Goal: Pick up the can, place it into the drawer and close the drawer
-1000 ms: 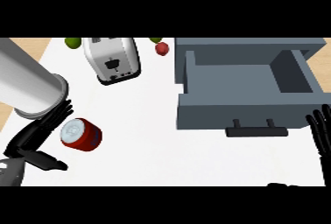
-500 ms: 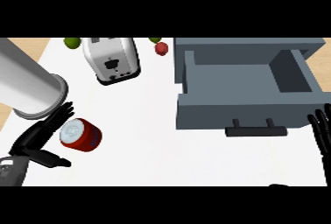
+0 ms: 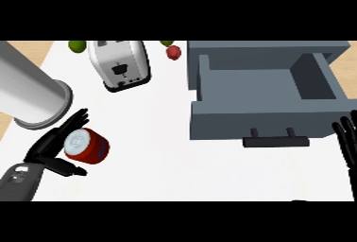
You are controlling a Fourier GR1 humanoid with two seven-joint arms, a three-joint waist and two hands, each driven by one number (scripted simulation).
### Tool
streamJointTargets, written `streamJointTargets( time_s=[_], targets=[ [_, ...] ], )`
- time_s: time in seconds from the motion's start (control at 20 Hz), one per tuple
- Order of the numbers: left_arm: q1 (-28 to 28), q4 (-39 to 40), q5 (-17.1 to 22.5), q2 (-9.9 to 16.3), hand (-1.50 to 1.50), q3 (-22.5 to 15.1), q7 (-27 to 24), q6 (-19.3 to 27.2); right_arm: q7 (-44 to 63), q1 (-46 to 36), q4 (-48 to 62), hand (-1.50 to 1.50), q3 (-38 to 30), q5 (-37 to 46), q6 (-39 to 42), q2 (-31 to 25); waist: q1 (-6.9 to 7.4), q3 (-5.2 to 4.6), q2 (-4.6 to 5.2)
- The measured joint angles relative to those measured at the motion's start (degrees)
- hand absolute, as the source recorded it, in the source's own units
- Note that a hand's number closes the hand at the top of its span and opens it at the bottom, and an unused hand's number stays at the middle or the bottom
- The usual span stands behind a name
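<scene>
Cupping the red can (image 3: 85, 146) from its near-left side, the left hand (image 3: 49, 150) has fingers spread behind it and thumb below, not closed round it. Right hand (image 3: 346, 144) rests open, fingers up, right of the drawer handle (image 3: 275, 140). Can stands well left of the open grey drawer (image 3: 265, 94); toaster (image 3: 120, 64) lies beyond it.

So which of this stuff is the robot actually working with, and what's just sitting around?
In the job:
- red can, beside the left hand
- grey drawer, standing open
- drawer's black handle

Lying about:
- toaster
- red fruit and green fruit at the back
- large silver cylinder
- right hand, resting open at the edge
</scene>
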Motion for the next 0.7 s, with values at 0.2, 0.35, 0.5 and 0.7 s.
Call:
streamJointTargets(
  time_s=[0.2,0.35,0.5,0.7],
  targets=[
    [-2.13,1.97,-0.01,-0.75,-1.5,-0.38,-0.1,0.55,-0.44,0.13,0.31,-1.5,-1.16,-0.77,0.62,-0.58,0.01,0.01,-0.02],
    [-2.48,2.85,-0.06,-0.79,-1.5,-0.72,-0.58,0.66,-0.79,1.5,-0.47,-1.5,-1.64,-1.2,1.21,-0.51,0.06,0.03,-0.06],
    [-2.94,3.35,0.06,-2.02,-1.5,-1.04,-0.7,1.28,-0.19,1.09,-0.81,-1.5,-1.91,-1.53,1.17,-0.54,0.15,0.05,-0.07],
    [-3.74,4.78,-0.26,-2.34,-1.5,-1.57,-1.32,1.57,0.31,1.4,-1.86,-1.5,-1.43,-1.16,1.01,-0.01,0.13,0.04,-0.06]
  ],
)
